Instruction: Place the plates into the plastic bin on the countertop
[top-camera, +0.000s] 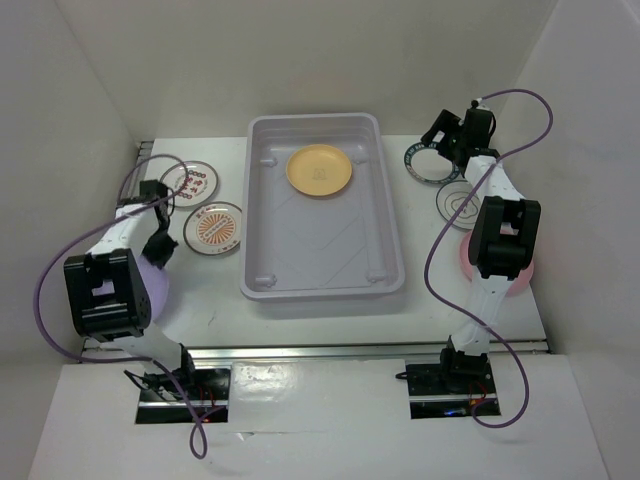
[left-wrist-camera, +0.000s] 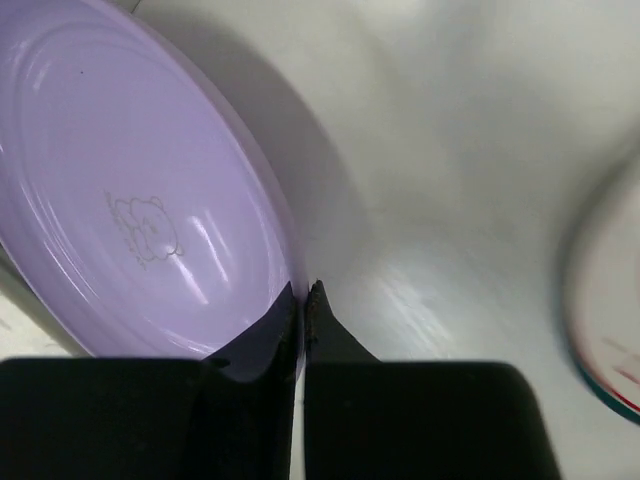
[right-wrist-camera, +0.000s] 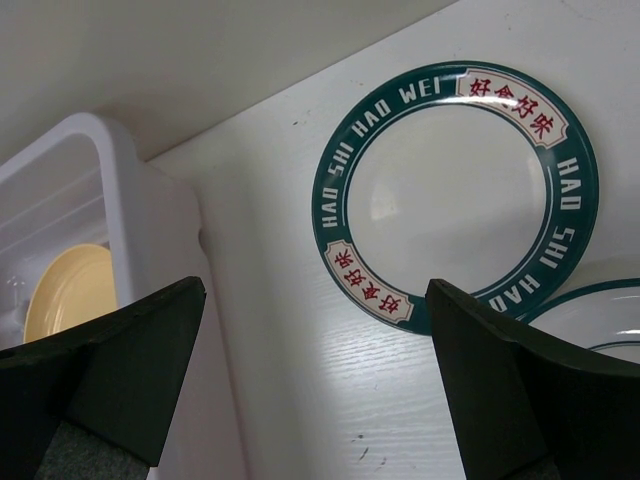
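Closest to the arms, on the left, the left gripper (left-wrist-camera: 303, 295) is clenched on the rim of the lavender plate (left-wrist-camera: 130, 200), the two black fingers pinching its edge. So this plate looks to be the one in hand, though I cannot tell whether it has left the countertop (top-camera: 220, 280) yet. Across on the right, about as near, the pink plate (top-camera: 464, 262) lies flat, half hidden under the right arm and untouched. A little farther back on the left sit the orange sunburst plate (top-camera: 213, 228) and, beyond it, the plate with red marks (top-camera: 190, 181), both beside the plastic bin (top-camera: 322, 292) and outside it. The bin fills the middle of the table and holds only one plate, the yellow-orange plate (top-camera: 319, 170), lying toward its far end. On the right, past the pink one, the line-drawing plate (top-camera: 462, 203) rests on the white surface. Farthest back is the dark-green-rimmed plate (right-wrist-camera: 455, 190), lettered "HAO SHI HAO WEI". The right gripper (right-wrist-camera: 315, 290) hangs over that spot with its jaws spread wide, holding nothing. By my count, one plate is in and six are out, so most of the job is ahead.
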